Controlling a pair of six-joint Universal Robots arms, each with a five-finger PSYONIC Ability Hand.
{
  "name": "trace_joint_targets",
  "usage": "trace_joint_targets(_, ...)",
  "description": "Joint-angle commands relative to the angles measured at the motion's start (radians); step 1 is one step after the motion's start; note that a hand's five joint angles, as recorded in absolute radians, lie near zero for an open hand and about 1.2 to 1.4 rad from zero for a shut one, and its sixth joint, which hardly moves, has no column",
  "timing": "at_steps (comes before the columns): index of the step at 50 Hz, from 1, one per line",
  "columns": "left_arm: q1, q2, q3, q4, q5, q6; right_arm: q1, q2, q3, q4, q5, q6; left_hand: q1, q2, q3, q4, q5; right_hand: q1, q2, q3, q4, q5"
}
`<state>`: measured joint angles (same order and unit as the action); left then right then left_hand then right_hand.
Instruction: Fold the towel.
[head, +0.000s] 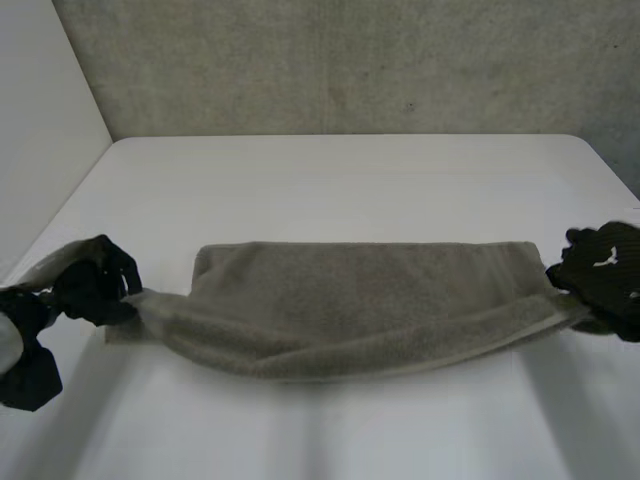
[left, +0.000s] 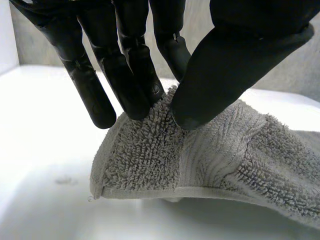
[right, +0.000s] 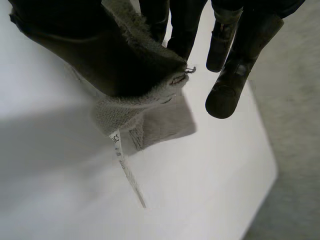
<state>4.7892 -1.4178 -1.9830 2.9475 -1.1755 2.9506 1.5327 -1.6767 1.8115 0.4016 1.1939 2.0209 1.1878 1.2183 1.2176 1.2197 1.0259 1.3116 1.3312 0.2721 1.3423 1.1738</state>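
We hold the long grey-brown terry-cloth towel (head: 360, 300) strung between our two hands. Its far part rests on the flat white table (head: 340, 180), and its near edge is lifted into a sagging roll.

Our left hand (head: 95, 280) pinches one end corner. In the left wrist view the fingers (left: 127, 75) press the pile from one side and the thumb (left: 225, 65) from the other. The cloth sits right at the fingertips, with little of it drawn deeper into the hand.

Our right hand (head: 600, 270) has the opposite corner clamped between its thumb (right: 65, 45) and the inner fingers. Two outer fingers (right: 230, 85) stand straight and clear of the cloth. A thin white care label (right: 125, 165) dangles just below that corner.

We judge the left pinch to be the weak point. It is shallow, so pulling the hands further apart or lifting quickly could draw the thick pile out from between the fingertips and drop that end.

We cannot tell whether each pinch takes every layer. If one takes only the top layer, the lower one would lag and the fold would open.

The slack middle hangs lowest between the fingers, so it may drag on the table and bunch. If one hand travels ahead of the other, the edges will land skewed
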Motion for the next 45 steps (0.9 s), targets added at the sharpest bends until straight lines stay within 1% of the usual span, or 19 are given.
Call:
trace_joint_targets(1, -0.058, -0.254, 0.128, 0.065, -0.033, -0.013, 0.009, 0.197, -0.081, -0.023, 0.016, 0.019, 0.208, 0.178, 0.179, 0.177, 0.196, 0.085, 0.065, 1.124, 0.054, 0.048)
trace_joint_targets(3, -0.078, -0.313, 0.184, 0.071, -0.053, -0.016, 0.021, 0.252, -0.129, -0.036, 0.023, 0.03, 0.208, 0.178, 0.179, 0.177, 0.196, 0.085, 0.065, 1.124, 0.054, 0.048)
trace_joint_targets(5, -0.138, -0.425, 0.336, 0.065, -0.114, -0.018, 0.05, 0.299, -0.189, -0.053, 0.035, 0.048, 0.208, 0.178, 0.179, 0.177, 0.196, 0.085, 0.065, 1.124, 0.054, 0.048)
trace_joint_targets(7, -0.165, -0.473, 0.424, 0.061, -0.15, -0.019, 0.119, 0.382, -0.352, -0.092, 0.1, 0.114, 0.208, 0.178, 0.179, 0.177, 0.196, 0.085, 0.065, 1.124, 0.054, 0.048)
trace_joint_targets(8, -0.166, -0.474, 0.424, 0.061, -0.15, -0.019, 0.119, 0.382, -0.353, -0.092, 0.101, 0.114, 0.208, 0.178, 0.179, 0.177, 0.196, 0.085, 0.065, 1.124, 0.054, 0.048)
trace_joint_targets(10, -0.198, -0.535, 0.615, 0.041, -0.202, -0.037, 0.171, 0.445, -0.557, -0.137, 0.188, 0.194, 0.208, 0.178, 0.179, 0.177, 0.196, 0.085, 0.065, 1.124, 0.054, 0.048)
trace_joint_targets(11, -0.198, -0.535, 0.616, 0.041, -0.202, -0.038, 0.172, 0.445, -0.558, -0.138, 0.188, 0.194, 0.208, 0.178, 0.179, 0.177, 0.196, 0.085, 0.065, 1.124, 0.054, 0.048)
trace_joint_targets(13, -0.212, -0.57, 0.834, -0.002, -0.231, -0.088, 0.193, 0.488, -0.772, -0.196, 0.236, 0.27, 0.208, 0.178, 0.179, 0.177, 0.196, 0.085, 0.065, 1.124, 0.054, 0.048)
trace_joint_targets(14, -0.212, -0.57, 0.836, -0.002, -0.231, -0.088, 0.193, 0.488, -0.773, -0.196, 0.236, 0.271, 0.208, 0.178, 0.179, 0.177, 0.196, 0.085, 0.065, 1.124, 0.054, 0.048)
trace_joint_targets(16, -0.219, -0.599, 1.071, -0.062, -0.249, -0.151, 0.196, 0.514, -0.962, -0.256, 0.25, 0.356, 0.208, 0.178, 0.179, 0.177, 0.196, 0.085, 0.065, 1.124, 0.054, 0.048)
trace_joint_targets(19, -0.223, -0.613, 1.185, -0.091, -0.26, -0.179, 0.198, 0.52, -1.043, -0.282, 0.253, 0.404, 0.208, 0.178, 0.179, 0.177, 0.196, 0.085, 0.065, 1.124, 0.054, 0.048)
trace_joint_targets(21, -0.224, -0.641, 1.402, -0.145, -0.286, -0.228, 0.201, 0.522, -1.162, -0.323, 0.265, 0.485, 0.208, 0.178, 0.179, 0.177, 0.196, 0.085, 0.065, 1.124, 0.054, 0.048)
trace_joint_targets(24, -0.224, -0.656, 1.541, -0.171, -0.311, -0.278, 0.208, 0.511, -1.225, -0.348, 0.291, 0.538, 0.208, 0.178, 0.179, 0.177, 0.196, 0.085, 0.065, 1.124, 0.054, 0.048)
trace_joint_targets(30, -0.223, -0.642, 1.503, -0.182, -0.311, -0.363, 0.227, 0.492, -1.213, -0.34, 0.3, 0.562, 0.208, 0.178, 0.179, 0.177, 0.196, 0.085, 0.065, 1.124, 0.054, 0.048)
trace_joint_targets(33, -0.221, -0.642, 1.461, -0.192, -0.311, -0.369, 0.236, 0.48, -1.114, -0.314, 0.288, 0.559, 0.208, 0.178, 0.179, 0.177, 0.196, 0.085, 0.065, 1.124, 0.054, 0.048)
trace_joint_targets(38, -0.215, -0.645, 1.194, -0.232, -0.303, -0.352, 0.233, 0.463, -0.817, -0.247, 0.219, 0.492, 0.208, 0.178, 0.179, 0.177, 0.196, 0.085, 0.065, 1.124, 0.054, 0.048)
trace_joint_targets(41, -0.215, -0.645, 1.11, -0.229, -0.302, -0.344, 0.233, 0.468, -0.735, -0.237, 0.204, 0.447, 0.208, 0.178, 0.179, 0.177, 0.196, 0.085, 0.065, 1.124, 0.054, 0.048)
trace_joint_targets(43, -0.213, -0.653, 0.941, -0.205, -0.294, -0.3, 0.231, 0.471, -0.562, -0.244, 0.191, 0.34, 0.208, 0.178, 0.179, 0.177, 0.196, 0.085, 0.065, 1.124, 0.054, 0.048)
trace_joint_targets(45, -0.213, -0.658, 0.862, -0.176, -0.294, -0.267, 0.23, 0.474, -0.479, -0.245, 0.193, 0.287, 0.208, 0.178, 0.179, 0.177, 0.196, 0.085, 0.065, 1.124, 0.054, 0.048)
